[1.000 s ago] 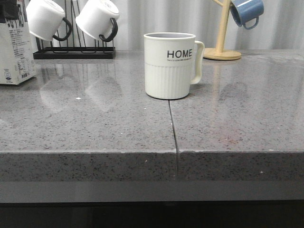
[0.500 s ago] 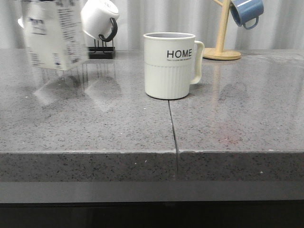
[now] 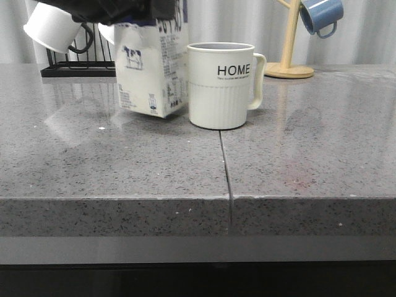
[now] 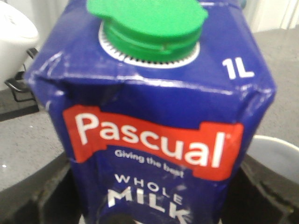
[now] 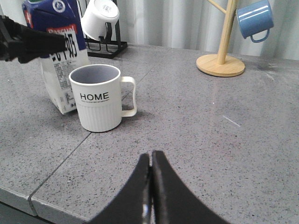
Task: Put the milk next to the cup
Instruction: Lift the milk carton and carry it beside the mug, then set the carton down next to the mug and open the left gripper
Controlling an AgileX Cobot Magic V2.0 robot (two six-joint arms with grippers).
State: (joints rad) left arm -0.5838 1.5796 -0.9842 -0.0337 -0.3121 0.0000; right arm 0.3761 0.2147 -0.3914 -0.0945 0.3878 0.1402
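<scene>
The milk (image 3: 151, 68) is a white carton with a dark blue top and a small cow picture. It hangs slightly tilted just left of the cup (image 3: 219, 86), almost touching it, with its base at or just above the counter. My left gripper (image 3: 120, 9) is shut on the milk's top; in the left wrist view its dark fingers (image 4: 42, 196) flank the carton (image 4: 154, 107) and its green cap. The cream "HOME" cup has its handle on the right and also shows in the right wrist view (image 5: 99, 100). My right gripper (image 5: 151, 156) is shut and empty, well above the counter in front of the cup.
A black rack (image 3: 93, 69) holding white mugs (image 3: 52, 28) stands at the back left. A wooden mug tree (image 3: 289, 43) with a blue mug (image 3: 322, 15) stands at the back right. A seam (image 3: 226, 167) runs through the grey counter from the cup to its front edge.
The milk has been carried from the far left across to the right and lowered, and it now sits close beside the cup's left side. The cup has not moved.
</scene>
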